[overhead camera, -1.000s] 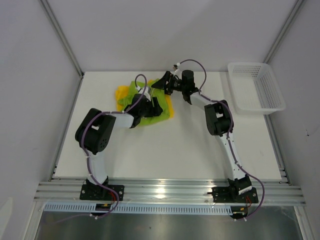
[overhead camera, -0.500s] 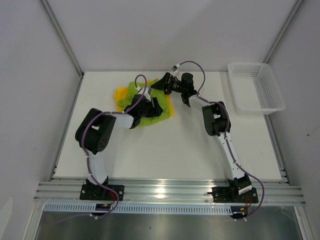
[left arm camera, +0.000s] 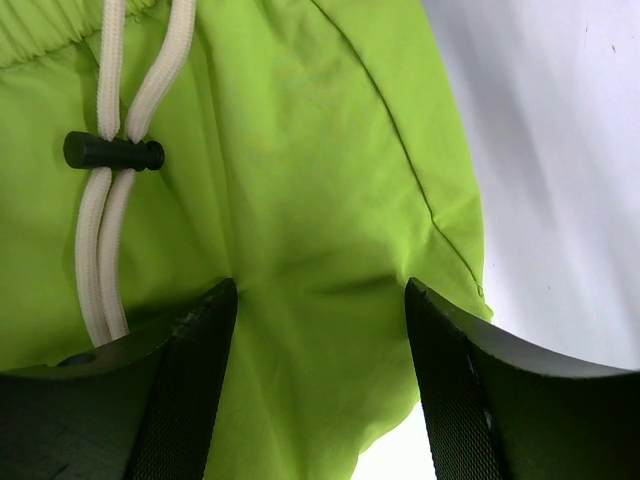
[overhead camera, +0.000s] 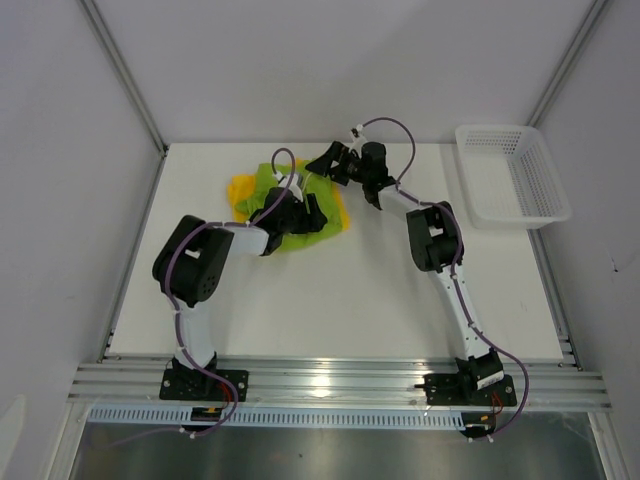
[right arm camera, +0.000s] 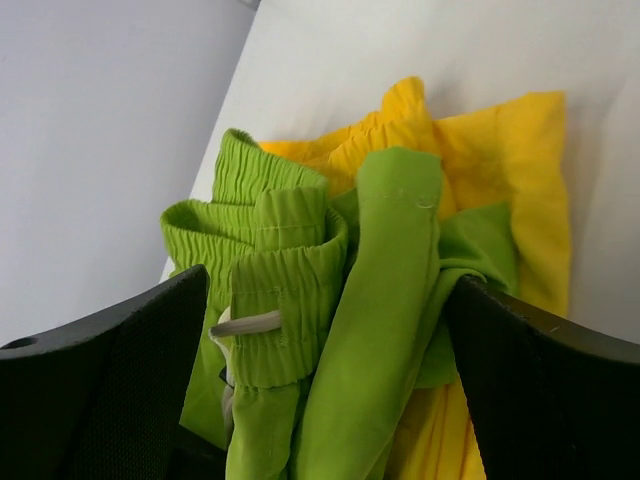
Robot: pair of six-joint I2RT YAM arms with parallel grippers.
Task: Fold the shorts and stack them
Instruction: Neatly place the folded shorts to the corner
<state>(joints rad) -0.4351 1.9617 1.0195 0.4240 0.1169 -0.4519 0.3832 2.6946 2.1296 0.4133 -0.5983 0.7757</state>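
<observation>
The lime green shorts [overhead camera: 290, 200] lie bunched on top of the yellow shorts [overhead camera: 240, 188] at the back middle of the table. My left gripper [overhead camera: 305, 215] is open and rests low on the green cloth, which lies flat between its fingers [left arm camera: 320, 330]; the white drawstring [left arm camera: 100, 240] and its black toggle [left arm camera: 112, 152] show to the left. My right gripper [overhead camera: 328, 163] is open at the pile's far right edge. In the right wrist view the green waistband [right arm camera: 285, 290] and folds sit between its fingers, with yellow fabric [right arm camera: 500, 170] beneath.
A white mesh basket [overhead camera: 515, 175] stands at the back right corner. White table surface [left arm camera: 560, 150] shows right of the green cloth. Grey walls close in the back and both sides of the table.
My right wrist has shifted slightly at the far edge of the pile. The left gripper and the shorts have stayed where they were.
</observation>
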